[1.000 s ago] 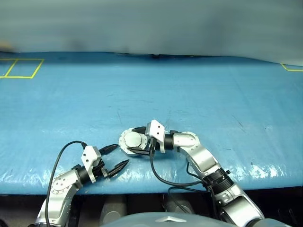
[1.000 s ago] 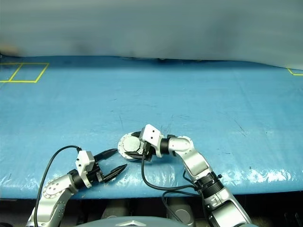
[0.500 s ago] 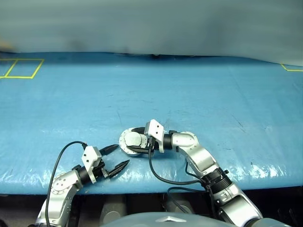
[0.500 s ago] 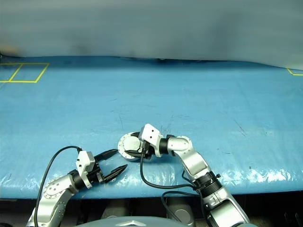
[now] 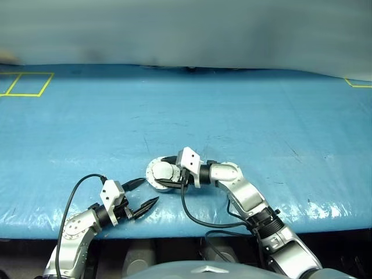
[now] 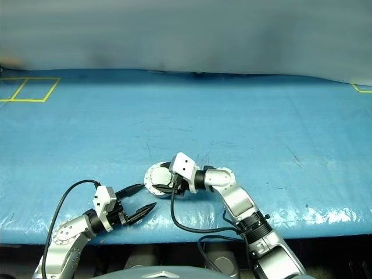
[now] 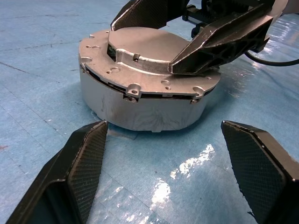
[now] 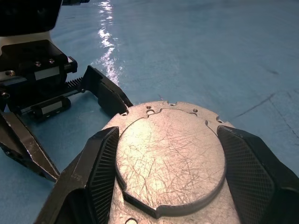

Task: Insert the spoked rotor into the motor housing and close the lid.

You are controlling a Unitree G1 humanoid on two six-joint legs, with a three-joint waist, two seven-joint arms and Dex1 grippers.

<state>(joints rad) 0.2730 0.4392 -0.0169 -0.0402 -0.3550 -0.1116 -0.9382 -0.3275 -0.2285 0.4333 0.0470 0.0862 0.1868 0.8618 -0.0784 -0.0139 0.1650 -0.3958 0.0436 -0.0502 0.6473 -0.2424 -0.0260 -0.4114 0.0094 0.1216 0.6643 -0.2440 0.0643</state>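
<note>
Lying flat, plain face up, the lid [image 7: 148, 58] caps the motor housing [image 7: 140, 109] on the blue table [image 5: 261, 116], right gripper [image 5: 170, 172] straddling it, left gripper [image 5: 141, 193] spread nearby.

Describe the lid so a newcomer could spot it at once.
On the blue table, near its front edge, sits one round silver case. The lid is its flat top, a scratched light grey disc with a raised circle, between the right gripper's black fingers.

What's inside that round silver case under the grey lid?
That stays hidden: the lid sits closed over the motor housing, covering its inside. The right gripper straddles the lid's raised circle.
</note>
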